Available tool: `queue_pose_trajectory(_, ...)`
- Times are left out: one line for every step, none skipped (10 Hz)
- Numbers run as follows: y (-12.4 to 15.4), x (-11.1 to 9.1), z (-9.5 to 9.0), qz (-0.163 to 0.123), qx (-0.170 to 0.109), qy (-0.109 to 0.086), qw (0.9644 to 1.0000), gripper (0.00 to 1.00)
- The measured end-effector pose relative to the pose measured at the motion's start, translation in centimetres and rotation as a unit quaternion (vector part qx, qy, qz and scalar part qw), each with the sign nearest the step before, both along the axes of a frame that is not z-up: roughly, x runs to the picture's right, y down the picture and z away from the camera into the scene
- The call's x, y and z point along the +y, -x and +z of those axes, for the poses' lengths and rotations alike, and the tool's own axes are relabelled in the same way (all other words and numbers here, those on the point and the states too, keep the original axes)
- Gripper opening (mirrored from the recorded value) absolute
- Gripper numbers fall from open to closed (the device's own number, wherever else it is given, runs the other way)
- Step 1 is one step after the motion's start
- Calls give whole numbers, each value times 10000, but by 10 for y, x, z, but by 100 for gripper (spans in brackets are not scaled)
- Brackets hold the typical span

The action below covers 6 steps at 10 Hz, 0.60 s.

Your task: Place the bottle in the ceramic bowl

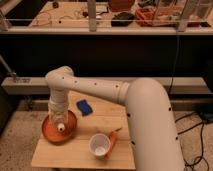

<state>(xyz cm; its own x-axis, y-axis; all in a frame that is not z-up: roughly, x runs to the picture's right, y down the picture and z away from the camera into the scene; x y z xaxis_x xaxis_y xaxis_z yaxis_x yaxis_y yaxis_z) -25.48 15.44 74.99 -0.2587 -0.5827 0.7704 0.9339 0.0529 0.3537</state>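
The orange-terracotta ceramic bowl [47, 133] sits on the left side of the small wooden table. My white arm comes in from the right and bends straight down over it. The gripper [58, 119] at its end hangs above the bowl. The bottle [60, 127] shows as a pale piece with a round white cap right under the gripper, held between its fingers above the bowl. The wrist hides most of the bottle.
A small blue object [84, 107] lies on the wooden table [75, 154] just right of the bowl. A cup with a white inside [100, 145] lies near the front edge beside an orange piece [113, 138]. A dark counter with a railing runs behind the table.
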Motion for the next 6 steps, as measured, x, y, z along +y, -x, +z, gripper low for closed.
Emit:
queue_pose_trajectory(0,-1,0,2,7,7,10000,24)
queue_pose_trajectory(-1,0,0,-10,21,21,10000,24)
queue_pose_trajectory(-1,0,0,-6,24,27,10000,24)
queue_pose_trajectory(-1,0,1,-2,27,33,10000,28)
queue_pose_trajectory(-1,0,1,4,30,40,10000,30)
queue_pose_trajectory(-1,-1,1,7,38,41,10000,30)
